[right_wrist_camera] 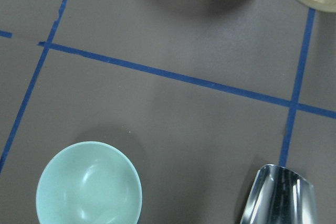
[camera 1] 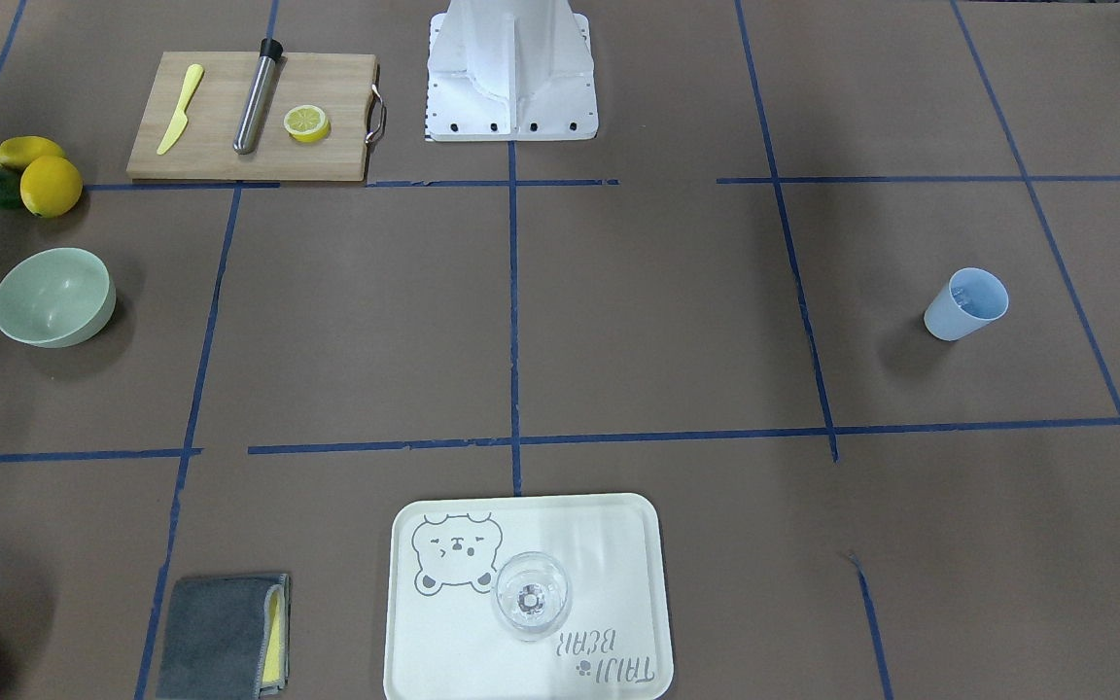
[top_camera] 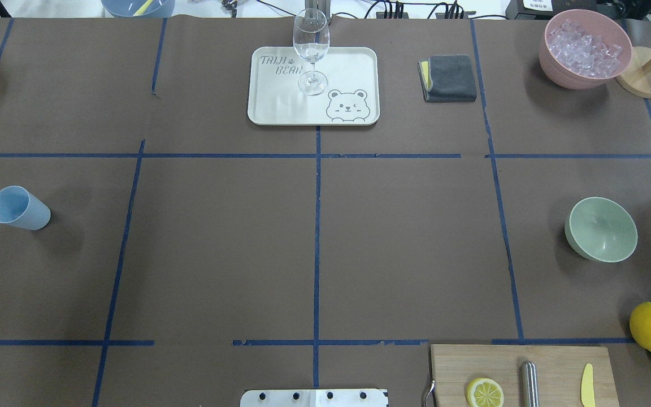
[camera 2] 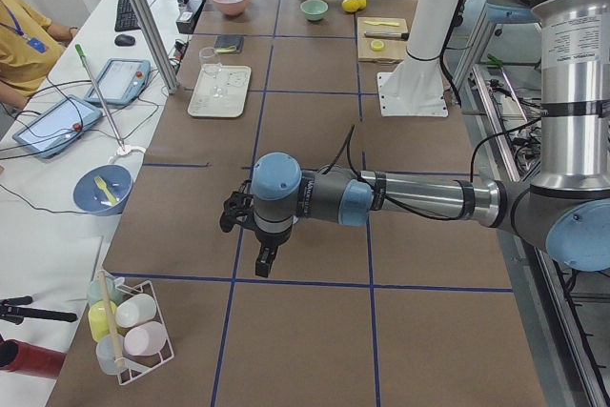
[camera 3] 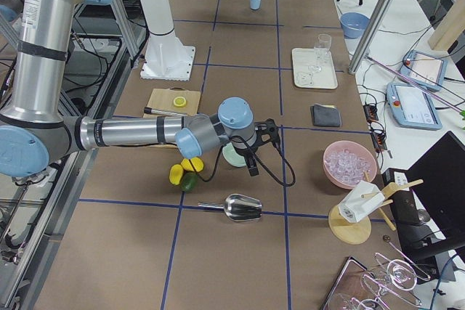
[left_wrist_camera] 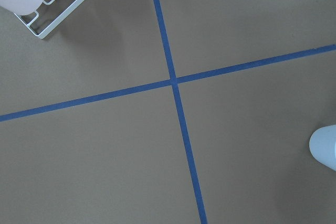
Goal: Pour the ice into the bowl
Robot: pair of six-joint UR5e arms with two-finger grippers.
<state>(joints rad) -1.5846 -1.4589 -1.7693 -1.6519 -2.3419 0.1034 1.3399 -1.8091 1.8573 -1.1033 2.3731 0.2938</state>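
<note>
Ice [camera 1: 974,292] sits in blue cup [camera 1: 966,303], robot's left; empty sage-green bowl [camera 1: 54,297] well apart, right. Left tool [camera 2: 264,262], right tool [camera 3: 253,166]: grip cannot tell. Risk: long carry may tilt cup, cubes spill on counter [camera 1: 618,321].

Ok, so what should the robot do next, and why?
Probably swing the right gripper over to the green bowl and close on its rim. The ice seems to sit in the blue cup, the bowl looks empty, and the cup stands alone on the robot's left side, with nothing touching it.
</note>
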